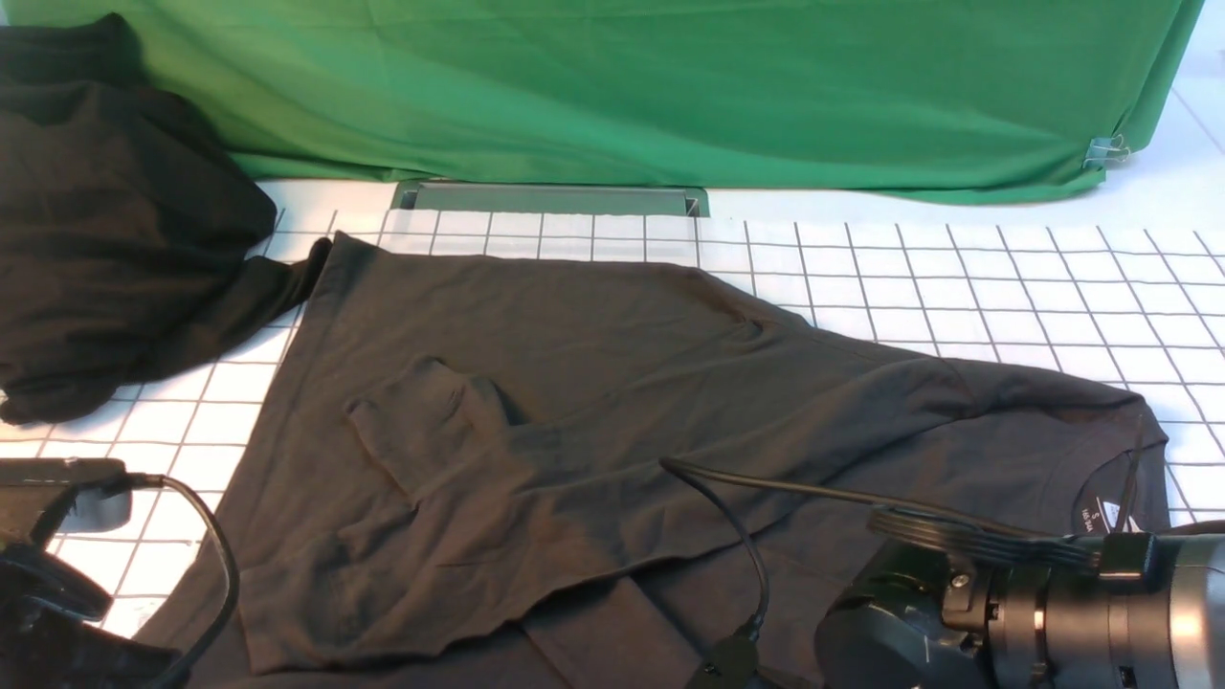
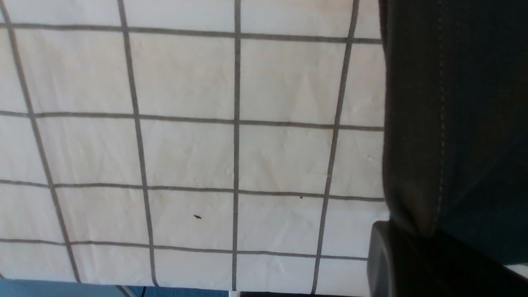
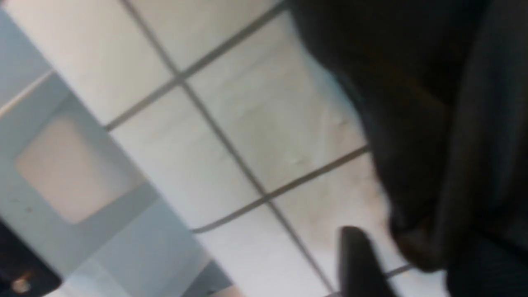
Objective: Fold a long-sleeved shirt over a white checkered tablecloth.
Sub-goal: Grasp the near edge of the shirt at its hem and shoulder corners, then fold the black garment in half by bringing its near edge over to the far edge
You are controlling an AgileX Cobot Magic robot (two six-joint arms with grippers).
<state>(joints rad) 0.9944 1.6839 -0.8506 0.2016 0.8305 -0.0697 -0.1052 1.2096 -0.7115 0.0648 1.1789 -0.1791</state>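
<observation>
The long-sleeved shirt (image 1: 612, 383) lies spread on the white checkered tablecloth (image 1: 1005, 287), dark brownish, one sleeve folded over its middle and the white neck label at the right. In the left wrist view my left gripper (image 2: 429, 247) is shut on the long-sleeved shirt (image 2: 449, 123), at its stitched edge. The right wrist view is blurred. There my right gripper (image 3: 404, 264) stands open, one finger (image 3: 359, 264) apart from a fold of the long-sleeved shirt (image 3: 416, 173), with tablecloth (image 3: 247, 123) showing between them. Its other finger is hidden.
A blacker, bulkier garment (image 1: 105, 220) lies heaped at the back left, touching the shirt's far corner. A green fabric backdrop (image 1: 670, 86) closes the back. My left arm (image 1: 57, 536) and right arm (image 1: 1053, 612) stand at the near edge, with a cable (image 1: 766, 488) looping over the shirt.
</observation>
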